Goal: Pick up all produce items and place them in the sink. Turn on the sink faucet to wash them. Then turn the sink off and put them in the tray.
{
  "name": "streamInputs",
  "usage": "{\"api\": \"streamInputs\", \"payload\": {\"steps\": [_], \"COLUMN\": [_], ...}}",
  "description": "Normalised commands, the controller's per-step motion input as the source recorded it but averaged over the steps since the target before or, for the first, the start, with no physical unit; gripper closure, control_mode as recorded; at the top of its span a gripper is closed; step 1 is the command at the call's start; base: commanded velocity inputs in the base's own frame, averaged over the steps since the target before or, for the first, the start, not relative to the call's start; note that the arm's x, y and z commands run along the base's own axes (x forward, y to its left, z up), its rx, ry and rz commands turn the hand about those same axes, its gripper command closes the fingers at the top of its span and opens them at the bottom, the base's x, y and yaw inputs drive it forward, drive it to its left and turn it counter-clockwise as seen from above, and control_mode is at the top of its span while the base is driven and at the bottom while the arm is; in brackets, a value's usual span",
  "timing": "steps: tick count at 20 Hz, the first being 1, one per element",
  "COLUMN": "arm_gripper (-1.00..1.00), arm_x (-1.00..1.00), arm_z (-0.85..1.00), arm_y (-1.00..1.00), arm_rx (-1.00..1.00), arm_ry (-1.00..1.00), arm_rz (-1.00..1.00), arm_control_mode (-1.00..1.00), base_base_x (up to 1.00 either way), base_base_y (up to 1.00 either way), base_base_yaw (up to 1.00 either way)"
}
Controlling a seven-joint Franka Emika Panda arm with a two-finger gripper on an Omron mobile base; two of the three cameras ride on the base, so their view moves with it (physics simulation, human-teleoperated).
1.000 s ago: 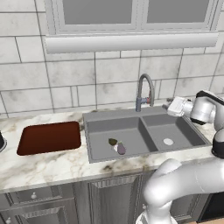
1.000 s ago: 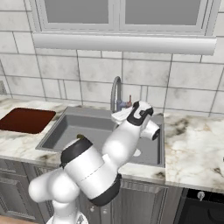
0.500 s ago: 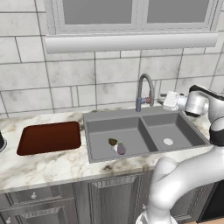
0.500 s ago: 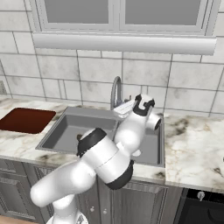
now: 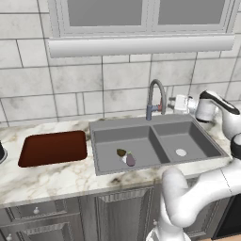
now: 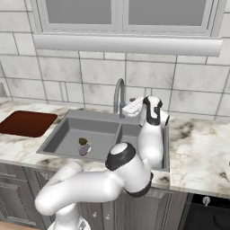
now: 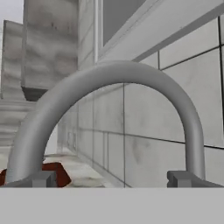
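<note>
Both jaws stand wide apart as the gripper [image 5: 175, 103] has closed in beside the sink faucet [image 5: 156, 98]. Two produce items [image 5: 127, 157] already lie in the sink [image 5: 141, 136], so turning water on comes next.

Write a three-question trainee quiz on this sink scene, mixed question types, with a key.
1. True or false: the eggplant and the smaller brown item lie in the left basin of the sink.
2. Multiple choice: the gripper is A) shut on the eggplant, B) open beside the faucet, C) resting on the tray.
3. Fill in: the tray sits on the counter to the ___ of the sink in the left base view.

Key: 1 true; 2 B; 3 left.
</note>
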Motion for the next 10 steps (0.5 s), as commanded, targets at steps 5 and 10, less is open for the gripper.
{"api": "streamInputs", "payload": {"steps": [5,10], "arm_gripper": [-1.00,-1.00], "arm_x": [0.42,0.37], "arm_z": [-0.07,-0.21], "arm_y": [-0.08,0.00], "arm_rx": [0.00,0.00], "arm_ry": [0.00,0.00], "arm_rz": [0.09,0.08], "arm_control_mode": [-1.00,-1.00], "base_base_x": [0.00,0.00], "base_base_y": [0.00,0.00], "base_base_yaw": [0.00,0.00]}}
